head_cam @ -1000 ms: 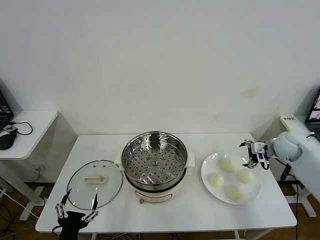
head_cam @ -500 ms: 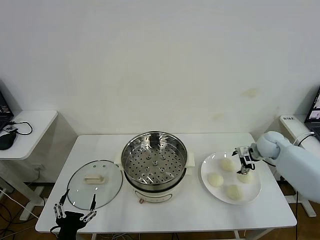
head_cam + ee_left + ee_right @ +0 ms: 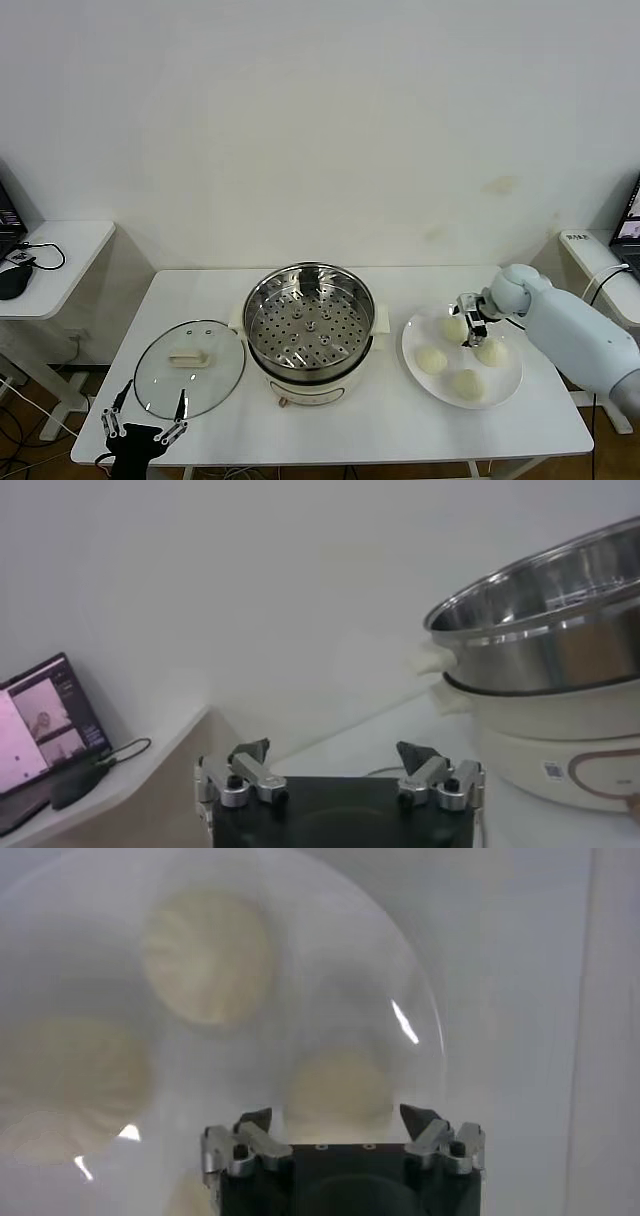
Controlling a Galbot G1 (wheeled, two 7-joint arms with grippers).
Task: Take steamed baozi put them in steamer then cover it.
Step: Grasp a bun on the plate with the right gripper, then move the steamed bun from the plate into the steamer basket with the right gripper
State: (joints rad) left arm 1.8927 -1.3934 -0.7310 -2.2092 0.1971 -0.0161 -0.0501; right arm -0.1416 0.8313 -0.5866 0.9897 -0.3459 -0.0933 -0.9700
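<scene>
Four cream-white baozi lie on a white plate (image 3: 412,345) to the right of the steamer: one at the back (image 3: 455,328), one on the left (image 3: 431,360), one on the right (image 3: 491,352) and one at the front (image 3: 468,384). My right gripper (image 3: 466,330) hovers open over the plate, between the back and right baozi. In the right wrist view one baozi (image 3: 340,1088) sits just ahead of the open right gripper (image 3: 338,1118). The steel steamer (image 3: 309,325) stands empty on its white base. The glass cover (image 3: 190,368) lies flat to its left. My left gripper (image 3: 142,420) is open at the table's front left edge.
The left wrist view shows the open left gripper (image 3: 333,752), the steamer's side (image 3: 550,620) and a laptop (image 3: 40,720) on a side table. A side table (image 3: 50,260) stands left of the main table, and equipment stands at the right.
My right gripper has moved left from beyond the plate's right edge to above the baozi. My left gripper has sunk slightly toward the front edge.
</scene>
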